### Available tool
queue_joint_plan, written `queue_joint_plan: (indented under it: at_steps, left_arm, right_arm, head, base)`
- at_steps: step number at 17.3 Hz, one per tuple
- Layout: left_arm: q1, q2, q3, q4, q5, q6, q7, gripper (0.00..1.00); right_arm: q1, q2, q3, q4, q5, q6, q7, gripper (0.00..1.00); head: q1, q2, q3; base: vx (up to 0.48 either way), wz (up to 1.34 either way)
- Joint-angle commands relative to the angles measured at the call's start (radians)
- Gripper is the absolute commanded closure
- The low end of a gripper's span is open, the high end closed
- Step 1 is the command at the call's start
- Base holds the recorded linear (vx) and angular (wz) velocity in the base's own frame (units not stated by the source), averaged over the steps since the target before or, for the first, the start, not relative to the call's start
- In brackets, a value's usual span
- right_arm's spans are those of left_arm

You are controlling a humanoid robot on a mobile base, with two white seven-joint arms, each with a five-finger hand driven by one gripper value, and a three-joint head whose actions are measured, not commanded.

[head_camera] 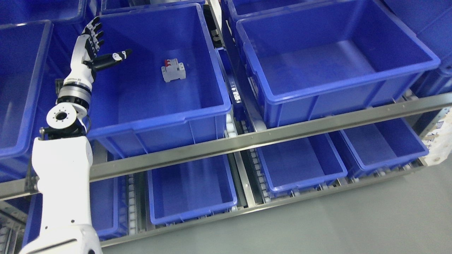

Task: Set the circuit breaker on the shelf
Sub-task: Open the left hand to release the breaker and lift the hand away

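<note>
A small grey circuit breaker with a red switch lies on the floor of a large blue bin on the upper shelf level. My left hand is raised over the bin's left wall, to the left of the breaker and apart from it. Its fingers are spread upward, the thumb points right toward the breaker, and it holds nothing. My white left arm rises from the lower left corner. The right arm does not show.
A second large blue bin sits to the right and another at the far left. A metal shelf rail crosses in front. Smaller blue bins stand on the lower level above the grey floor.
</note>
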Motion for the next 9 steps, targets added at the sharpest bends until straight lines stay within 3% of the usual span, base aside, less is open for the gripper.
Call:
queue_joint_plan:
  at_steps: [1,9]
  left_arm:
    - [0.184,-0.075,0.081,-0.558,0.087,0.03,0.003,0.0]
    - [0.216,-0.075,0.039,-0.569,0.104,0.019,0.001,0.0]
  right_arm:
    - [0.0,-0.017,0.02,0.0,0.0,0.065,-0.001,0.0]
    - [0.0,-0.017,0.02,0.0,0.0,0.065,-0.001,0.0]
  head:
    - [0.0,0.0,0.0]
    - [0.0,0.0,0.0]
  base:
    - [-0.29,0.01]
    - [-0.255,-0.08]
